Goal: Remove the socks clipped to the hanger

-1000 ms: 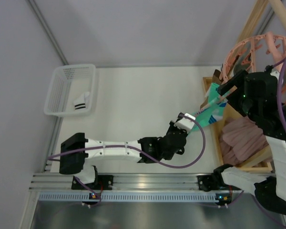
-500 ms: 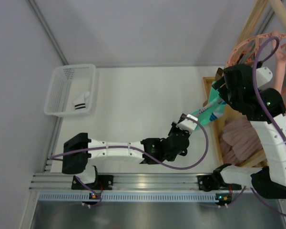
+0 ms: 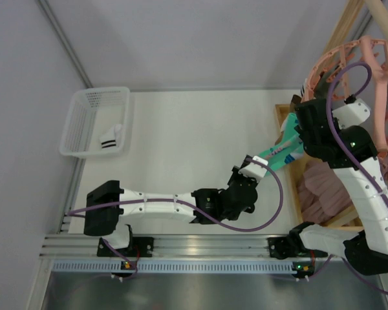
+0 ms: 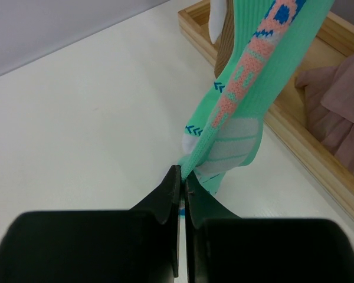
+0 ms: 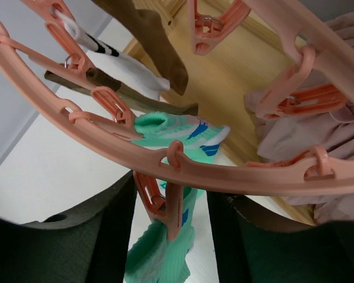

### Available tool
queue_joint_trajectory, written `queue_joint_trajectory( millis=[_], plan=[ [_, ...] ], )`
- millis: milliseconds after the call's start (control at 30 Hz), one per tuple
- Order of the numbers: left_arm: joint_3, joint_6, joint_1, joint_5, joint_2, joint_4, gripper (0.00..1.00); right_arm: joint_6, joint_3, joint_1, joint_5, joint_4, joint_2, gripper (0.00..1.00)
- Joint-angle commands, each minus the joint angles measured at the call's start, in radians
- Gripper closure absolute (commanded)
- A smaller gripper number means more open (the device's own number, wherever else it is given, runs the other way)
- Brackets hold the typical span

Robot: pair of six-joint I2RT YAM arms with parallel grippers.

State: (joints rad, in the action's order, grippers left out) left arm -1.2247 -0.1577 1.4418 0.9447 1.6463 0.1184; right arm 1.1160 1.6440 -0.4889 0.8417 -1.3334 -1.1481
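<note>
Right gripper (image 5: pixel 171 200) has swung onto the hanger (image 5: pixel 236 174), closing astride the mint sock (image 4: pixel 248 88) clip (image 5: pixel 150 191), my left gripper (image 4: pixel 182 177) pinching that sock below the hanger; I count one striped sock (image 3: pixel 111 139) in the basket (image 3: pixel 67 126), others still clipped.

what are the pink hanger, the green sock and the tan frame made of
Hanger: likely moulded plastic, salmon pink, smooth with a slight sheen.
Mint-green sock: knitted fabric, matte, with fine ribs showing.
Frame: apparently unpainted pale wood, matte, with faint grain lines.
</note>
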Motion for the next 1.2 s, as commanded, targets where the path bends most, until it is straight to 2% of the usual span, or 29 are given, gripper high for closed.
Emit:
queue_joint_trajectory(
  millis=[0,33,67,100,167,200,333,467,567,600,667,700,767,800,867,900,1100,1167],
  plan=[
    [-0.024,0.004,0.008,0.066,0.018,-0.019,1.0,0.001,-0.012,-0.004,0.102,-0.165,0.037,0.55],
    [-0.025,0.006,0.012,0.069,0.017,-0.022,1.0,0.001,-0.01,-0.004,0.105,-0.165,0.036,0.58],
    [-0.029,0.006,0.014,0.075,0.017,-0.04,1.0,-0.005,-0.007,-0.004,0.1,-0.164,0.033,0.67],
    [-0.038,0.004,0.017,0.075,0.015,-0.052,1.0,-0.004,-0.006,-0.004,0.099,-0.164,0.034,0.7],
    [-0.05,0.003,0.019,0.075,0.01,-0.094,1.0,-0.019,0.005,-0.004,0.099,-0.165,0.031,0.96],
    [-0.058,0.003,0.019,0.08,0.009,-0.105,1.0,-0.025,0.016,-0.004,0.102,-0.165,0.03,1.0],
    [-0.053,0.003,0.005,0.036,-0.014,-0.15,1.0,-0.039,0.031,-0.005,0.114,-0.165,0.031,1.0],
    [-0.006,-0.117,-0.096,-0.199,-0.113,-0.244,1.0,-0.07,0.027,-0.005,0.073,-0.124,0.069,1.0],
    [0.043,-0.227,-0.277,-0.421,-0.227,-0.315,1.0,-0.143,0.002,-0.004,0.004,-0.046,0.114,1.0],
    [0.059,-0.252,-0.394,-0.464,-0.262,-0.335,1.0,-0.157,-0.009,-0.004,-0.009,-0.035,0.123,1.0],
    [0.086,-0.287,-0.509,-0.5,-0.371,-0.384,1.0,-0.191,-0.021,-0.005,-0.029,-0.015,0.143,1.0],
    [0.085,-0.286,-0.614,-0.491,-0.397,-0.401,1.0,-0.209,-0.03,-0.005,-0.038,0.015,0.166,1.0],
    [0.064,-0.275,-0.728,-0.51,-0.446,-0.479,1.0,-0.228,-0.044,-0.005,-0.053,0.03,0.186,1.0],
    [0.042,-0.267,-0.851,-0.529,-0.454,-0.497,1.0,-0.234,-0.046,-0.005,-0.061,0.037,0.189,1.0],
    [0.031,-0.237,-0.969,-0.573,-0.473,-0.52,1.0,-0.257,-0.049,-0.007,-0.082,0.051,0.198,1.0],
    [0.022,-0.227,-1.068,-0.587,-0.474,-0.519,1.0,-0.262,-0.052,-0.005,-0.085,0.056,0.2,1.0],
    [-0.035,-0.181,-1.38,-0.705,-0.405,-0.523,1.0,-0.298,-0.075,-0.007,-0.107,0.08,0.217,1.0],
    [-0.058,-0.195,-1.434,-0.741,-0.364,-0.522,1.0,-0.312,-0.078,-0.005,-0.113,0.083,0.221,1.0]
  ],
)
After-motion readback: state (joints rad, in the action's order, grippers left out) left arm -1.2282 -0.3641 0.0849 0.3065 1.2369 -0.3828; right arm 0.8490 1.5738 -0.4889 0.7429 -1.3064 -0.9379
